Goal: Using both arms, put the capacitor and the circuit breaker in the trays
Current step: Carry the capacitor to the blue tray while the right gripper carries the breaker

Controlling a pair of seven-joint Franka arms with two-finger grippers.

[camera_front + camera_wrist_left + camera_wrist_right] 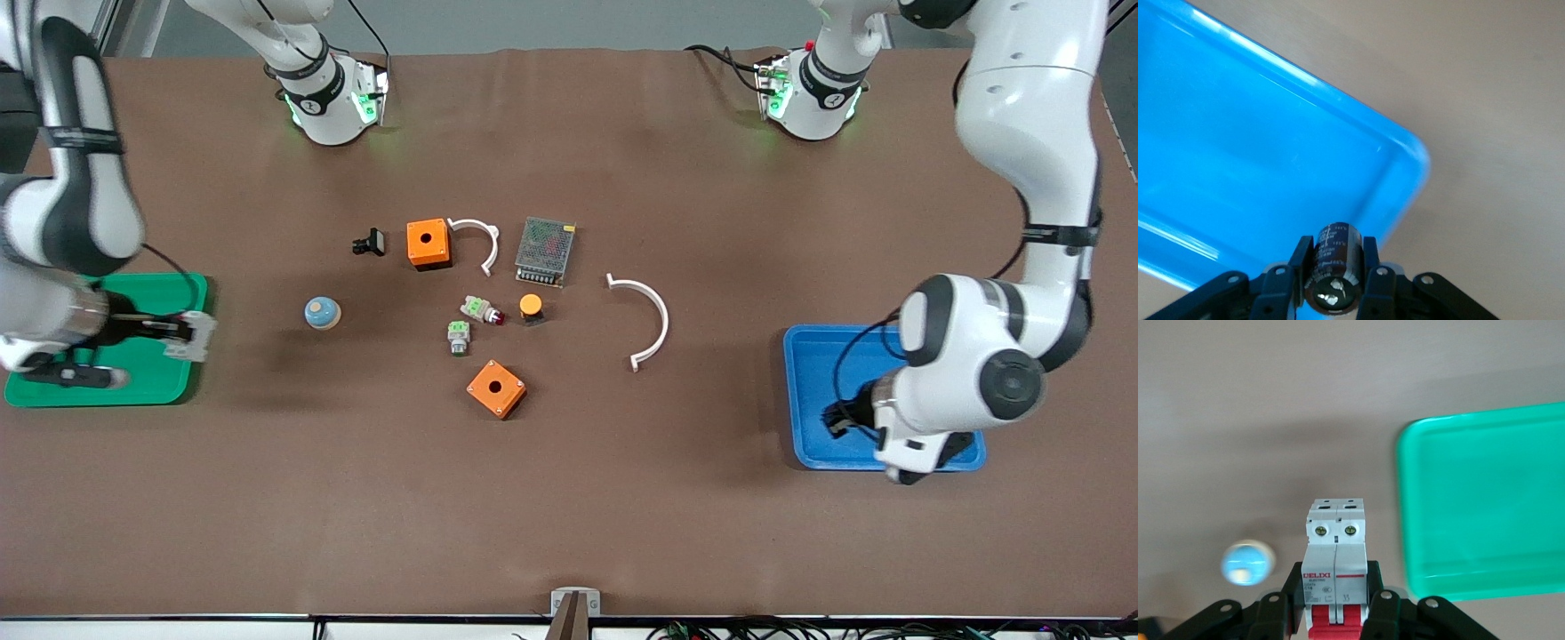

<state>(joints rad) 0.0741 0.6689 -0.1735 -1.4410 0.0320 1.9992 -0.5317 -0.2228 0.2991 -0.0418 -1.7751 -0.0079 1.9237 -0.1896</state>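
My left gripper [840,418] hangs over the blue tray [809,356] at the left arm's end of the table. In the left wrist view it [1335,257] is shut on the capacitor [1335,267], a small black cylinder with a shiny end, above the tray's corner [1405,153]. My right gripper [169,331] is over the green tray [133,293] at the right arm's end. It is shut on the circuit breaker [191,336], a light-grey block with red levers [1336,553], held over the tray's edge [1411,520] that faces the table's middle.
In the table's middle lie two orange boxes [428,243] [496,388], a mesh-topped power supply [544,251], two white arcs [492,238] [662,320], an orange-capped button [531,307], two green-topped grey parts [480,309] [458,336], a black clip [370,242] and a blue round knob [321,313].
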